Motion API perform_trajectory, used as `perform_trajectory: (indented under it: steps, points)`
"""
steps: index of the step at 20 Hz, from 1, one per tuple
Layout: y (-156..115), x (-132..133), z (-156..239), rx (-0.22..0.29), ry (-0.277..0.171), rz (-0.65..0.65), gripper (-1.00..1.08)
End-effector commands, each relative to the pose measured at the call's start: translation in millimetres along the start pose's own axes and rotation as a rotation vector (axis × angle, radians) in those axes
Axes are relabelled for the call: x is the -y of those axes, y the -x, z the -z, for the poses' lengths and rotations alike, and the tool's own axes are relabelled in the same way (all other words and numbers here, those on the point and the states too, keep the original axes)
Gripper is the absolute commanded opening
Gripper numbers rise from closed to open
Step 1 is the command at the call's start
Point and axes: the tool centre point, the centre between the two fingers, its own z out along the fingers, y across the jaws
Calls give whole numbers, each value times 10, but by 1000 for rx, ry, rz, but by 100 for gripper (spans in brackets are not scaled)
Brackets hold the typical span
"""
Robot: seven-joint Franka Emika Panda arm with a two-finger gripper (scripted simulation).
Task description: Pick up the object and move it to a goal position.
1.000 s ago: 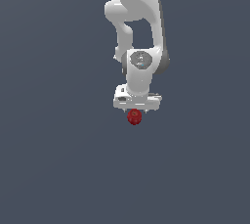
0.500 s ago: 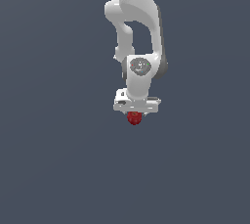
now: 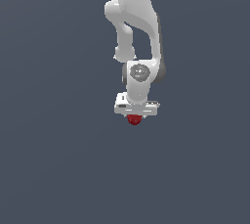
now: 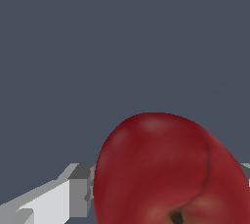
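The gripper (image 3: pixel 135 117) has its fingers (image 4: pixel 80 191) closed snugly against the red apple (image 3: pixel 134 119), which sits between them under the white arm (image 3: pixel 136 27). Being round and smooth-skinned, it could squirt out if the carry jerks.

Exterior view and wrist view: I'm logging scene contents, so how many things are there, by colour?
Dark red: 1, the object, between the tool's fingers.
White: 1, the arm.
Total: 2.
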Motion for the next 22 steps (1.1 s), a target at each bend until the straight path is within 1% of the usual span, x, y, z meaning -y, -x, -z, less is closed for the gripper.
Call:
perform_trajectory:
  steps: [1,10,13,18,22]
  points:
    - [-3,-1,-11,0,0,0,-100]
    - [1,-1,2,0,0,0,-100]
    - [14,-40,28,0,0,0,-100]
    - [72,-210,146,0,0,0,-100]
    - [151,-449,311,0,-1,0,-100]
